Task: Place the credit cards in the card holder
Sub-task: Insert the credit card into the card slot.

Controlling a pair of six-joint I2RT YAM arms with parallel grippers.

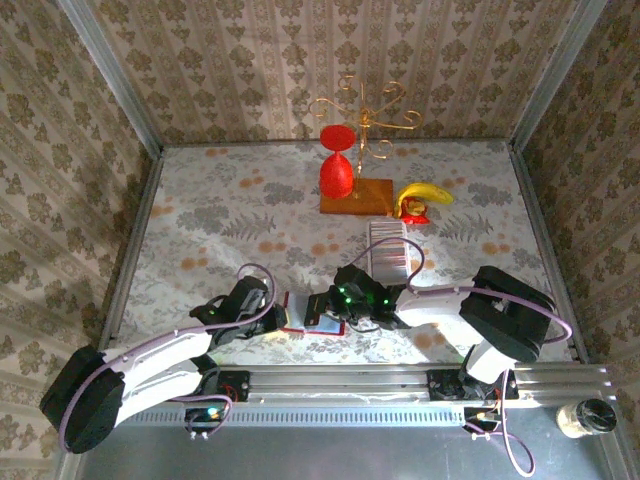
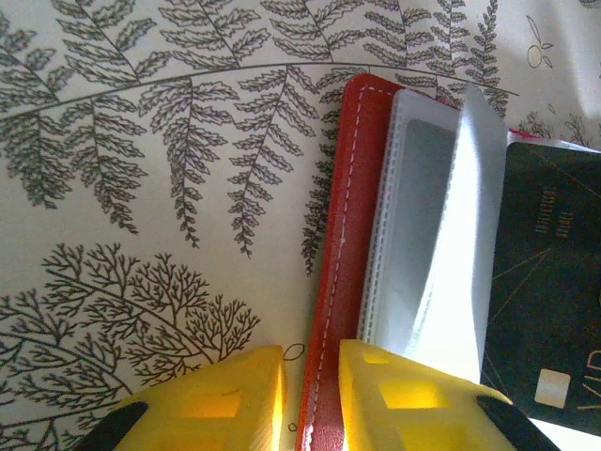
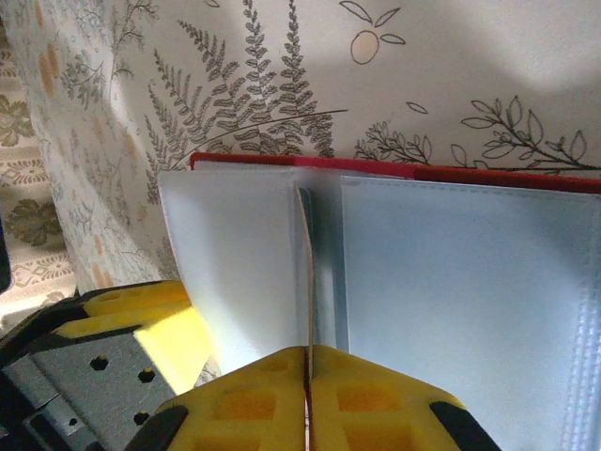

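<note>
Left half of the tabletop is open at the back, left arm across the front. Back centre blocked: wooden board with red goblet, gold wire stand behind, banana just right of the board. White slatted rack lies between that cluster and the right arm; wide open table on both sides. Near centre is tight: card holder lies open, left pincer astride its red cover edge, jaws slightly apart, right pincer clamped on a dark card standing edge-up over the sleeves — the two pincers nearly meet, no lane between. Right rear corner is free. Patterned walls close three sides.
</note>
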